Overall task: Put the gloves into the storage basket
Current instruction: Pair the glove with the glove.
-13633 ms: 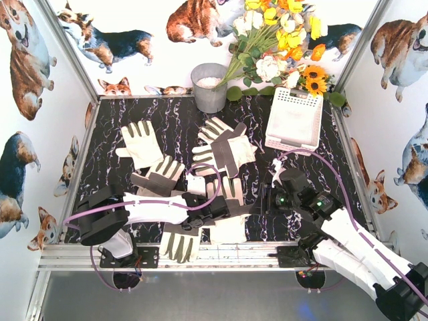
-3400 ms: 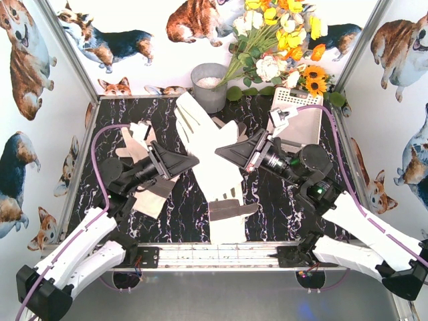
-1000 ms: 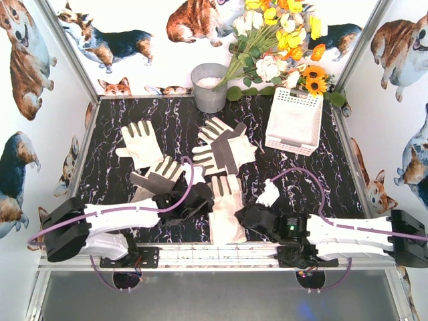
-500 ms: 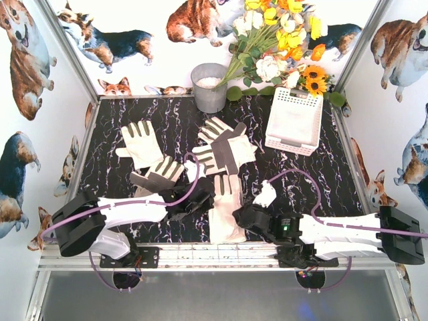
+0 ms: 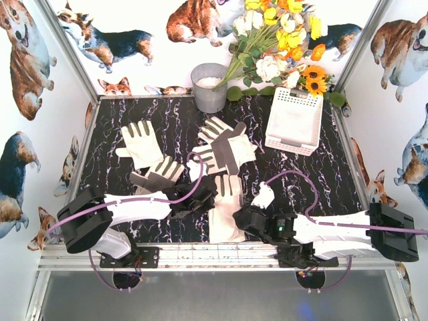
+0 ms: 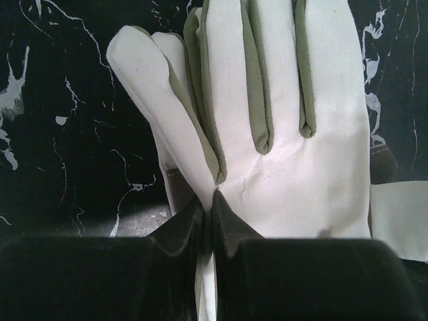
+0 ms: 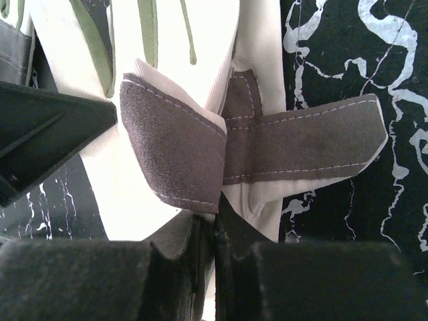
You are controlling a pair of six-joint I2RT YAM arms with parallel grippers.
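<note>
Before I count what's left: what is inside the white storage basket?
The storage basket shows only its plain white floor, nothing lying in it. A strip behind its near wall is hidden from above.

Cream-white gloves (image 5: 140, 144) with grey-brown patches lie scattered flat. The nearest glove (image 5: 227, 204), fingers pointing away, is pinched by my left end effector (image 6: 212, 200) and right end effector (image 7: 214, 224). The white perforated storage basket (image 5: 294, 120) sits back right, apart.
</note>
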